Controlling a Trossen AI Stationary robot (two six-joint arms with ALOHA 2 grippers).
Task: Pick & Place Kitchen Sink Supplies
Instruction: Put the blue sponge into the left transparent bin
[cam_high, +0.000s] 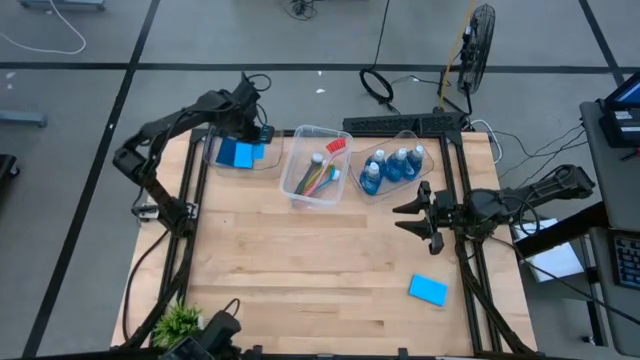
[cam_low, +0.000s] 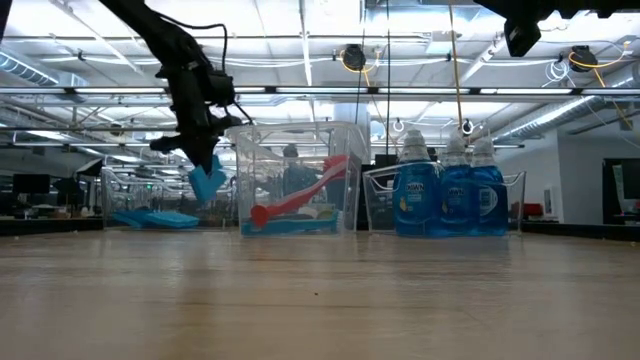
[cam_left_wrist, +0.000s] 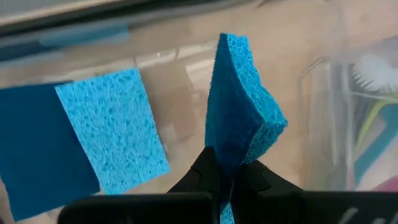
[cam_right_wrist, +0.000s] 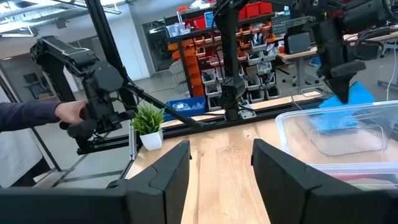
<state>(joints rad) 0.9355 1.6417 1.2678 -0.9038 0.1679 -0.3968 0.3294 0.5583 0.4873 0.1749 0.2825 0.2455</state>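
My left gripper (cam_high: 252, 130) hangs over the clear left bin (cam_high: 272, 168) at the table's far left, shut on a blue sponge (cam_left_wrist: 239, 118). That sponge also shows in the low view (cam_low: 208, 182). Two more blue sponges (cam_left_wrist: 112, 130) lie flat on that bin's floor. The middle bin (cam_high: 300, 135) holds the long-handled brushes (cam_high: 322, 168). Several bottles of blue liquid (cam_high: 392, 168) stand in the right bin. One sponge (cam_high: 428, 290) lies flat on the table near the front right. My right gripper (cam_high: 415, 215) is open above the table's right side, holding nothing. My left gripper pinches one narrow end of the sponge (cam_left_wrist: 225, 163) between its two fingers. The fingers come steeply from above. The sponge sits on edge, bent a little, and hangs tilted below the fingers (cam_low: 205, 160). It is clear of the bin's floor and of the sponges lying there.
A small green plant (cam_high: 178, 322) stands at the table's near left corner. Bare wood lies between the bins and the near edge. Beyond the table's near edge, toward its left end, a person's hand (cam_right_wrist: 71, 112) holds another arm's handle.
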